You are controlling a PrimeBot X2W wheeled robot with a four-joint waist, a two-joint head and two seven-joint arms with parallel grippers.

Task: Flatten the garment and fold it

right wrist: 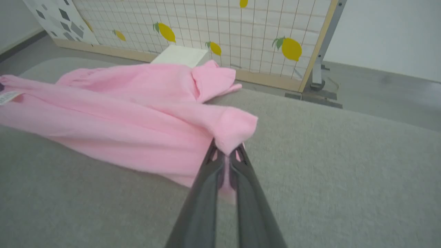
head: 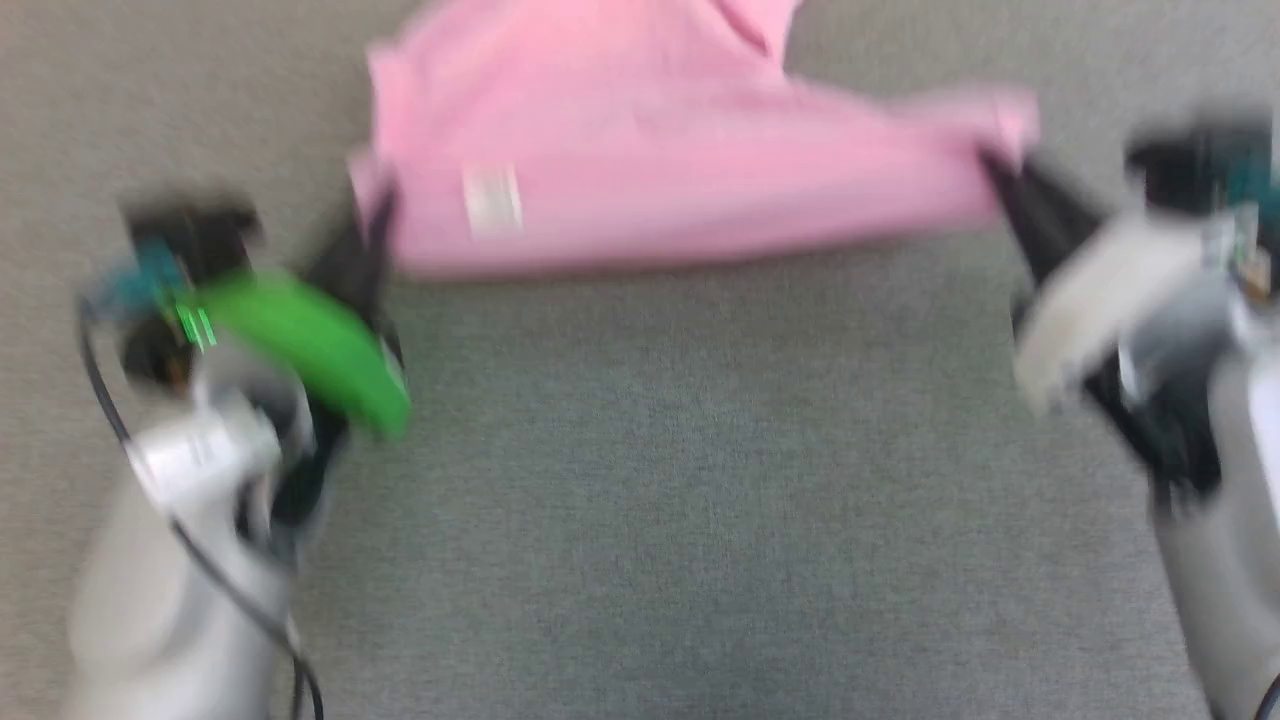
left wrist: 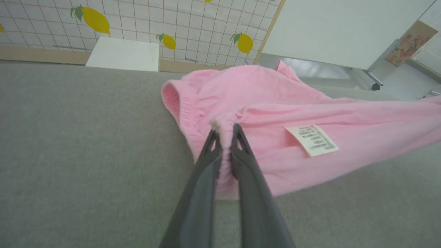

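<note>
Head view: light pink thin fabric shorts [head: 650, 170] span taut between left gripper [head: 372, 215] and right gripper [head: 1000, 170], above grey felt surface [head: 640, 500]; advise equal tension, lowering both ends together; left wrist view: jaws nearly closed, pinching gathered waistband [left wrist: 187, 110]; one white label [left wrist: 311, 140]; right wrist view: jaws closed on hem corner [right wrist: 237, 127]; count: one pair of shorts, two grippers.

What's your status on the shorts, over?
Left gripper shut on shorts at waistband. Right gripper shut on opposite end. Shorts stretched between them over grey surface, far part bunched, not flat. White box beyond far edge, apart.
</note>
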